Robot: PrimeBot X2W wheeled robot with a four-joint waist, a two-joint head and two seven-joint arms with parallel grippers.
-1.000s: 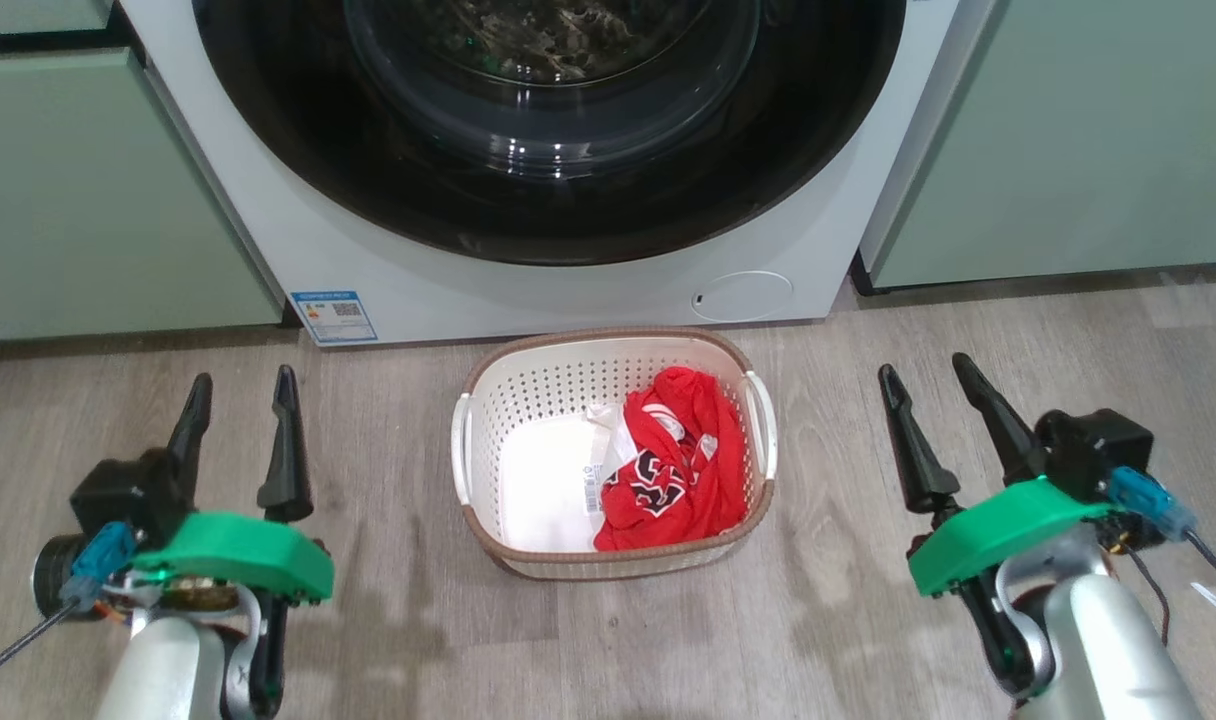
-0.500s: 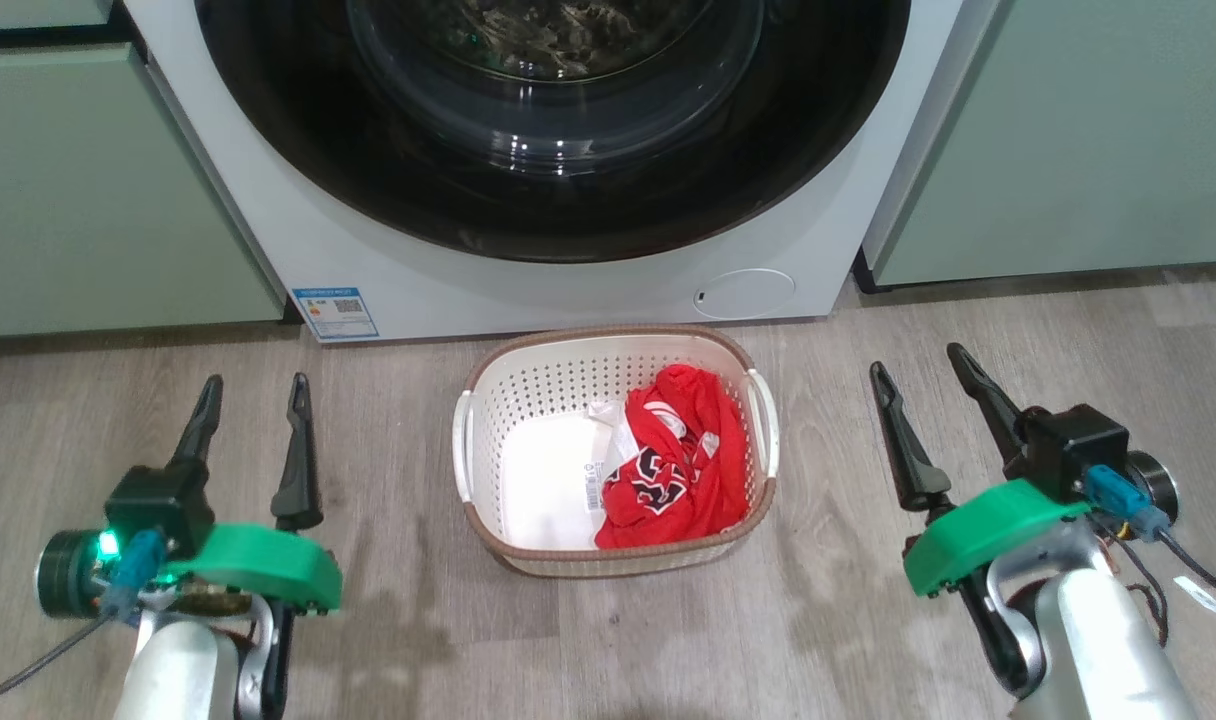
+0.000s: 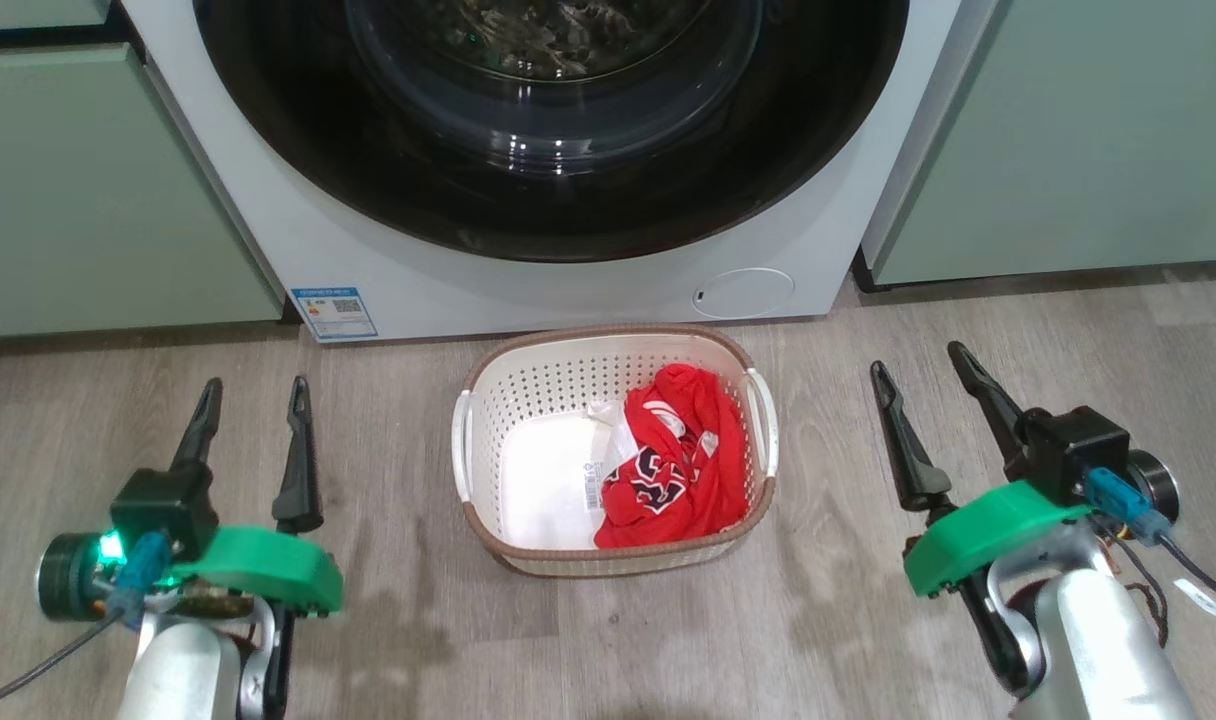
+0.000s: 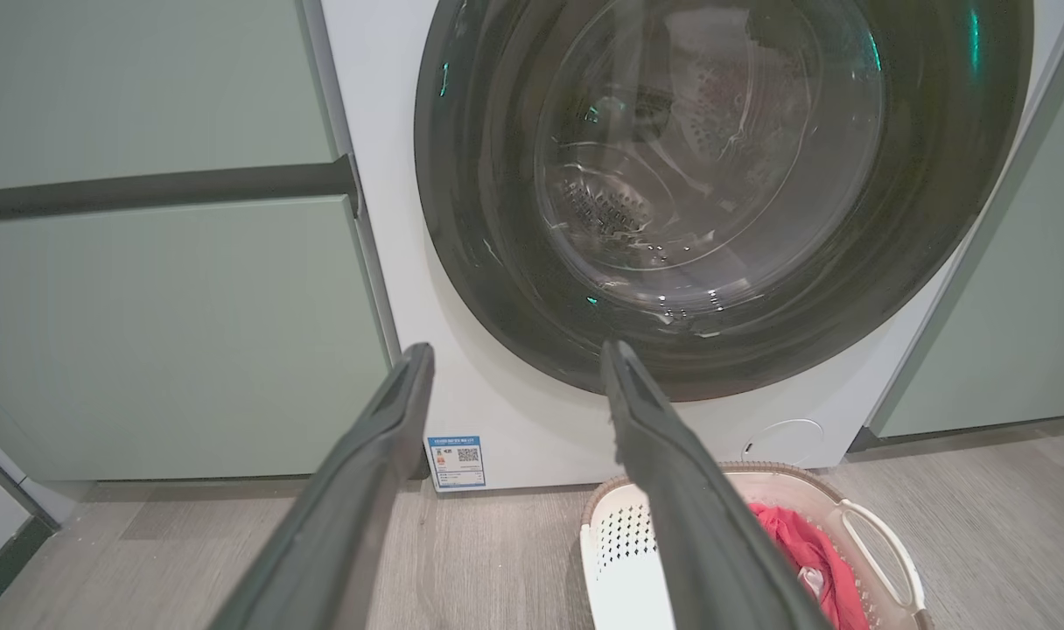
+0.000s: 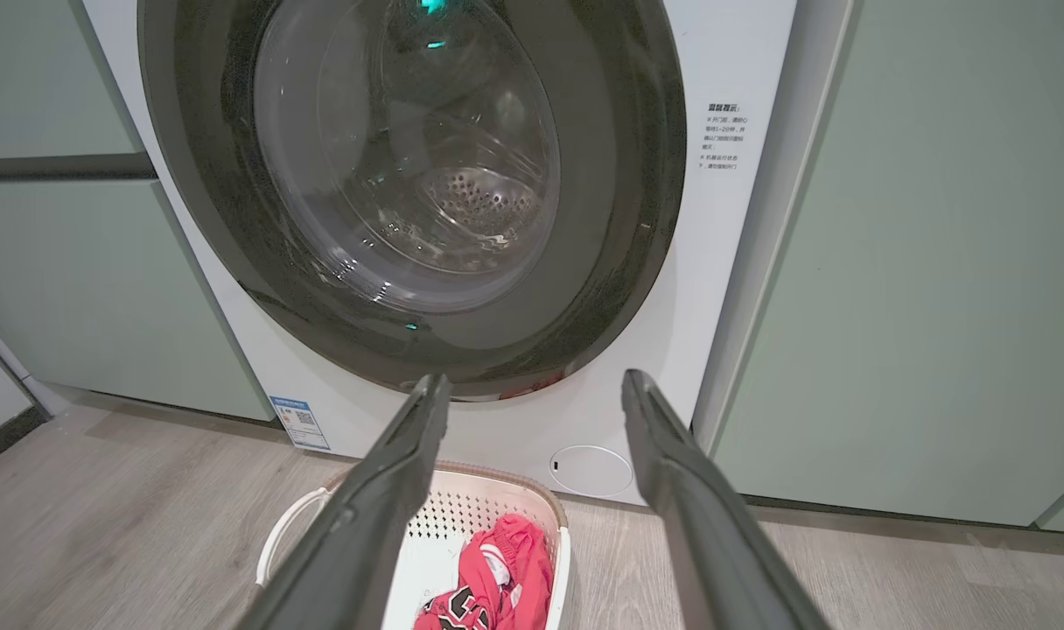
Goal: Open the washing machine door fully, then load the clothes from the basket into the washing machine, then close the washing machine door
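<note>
Clothes (image 3: 683,470), bright red with dark and white patches, lie in a heap in the right half of the basket (image 3: 608,333). The basket sits on the wood floor (image 3: 388,620) just in front of the washing machine (image 3: 568,290). How many pieces are in the heap is hard to tell, as they are all bunched up. The left half of the basket is bare but for a white sticker (image 3: 568,480) on its base (the print is too small to read). The washing machine door (image 3: 568,225) looks shut, flat against the white front, and its top is cut off by the edge of the head view. Through the glass the drum is dark and shiny, so what is inside cannot be made out. The left gripper (image 3: 255,384) hangs over the floor to the left of the basket, well apart from it, with its two fingers spread wide and nothing between them. The right gripper (image 3: 916,358) does the same on the right side. In the left wrist view one dark finger hides part of the basket. On both sides of the machine stand pale green cabinets (image 3: 88,200).
</note>
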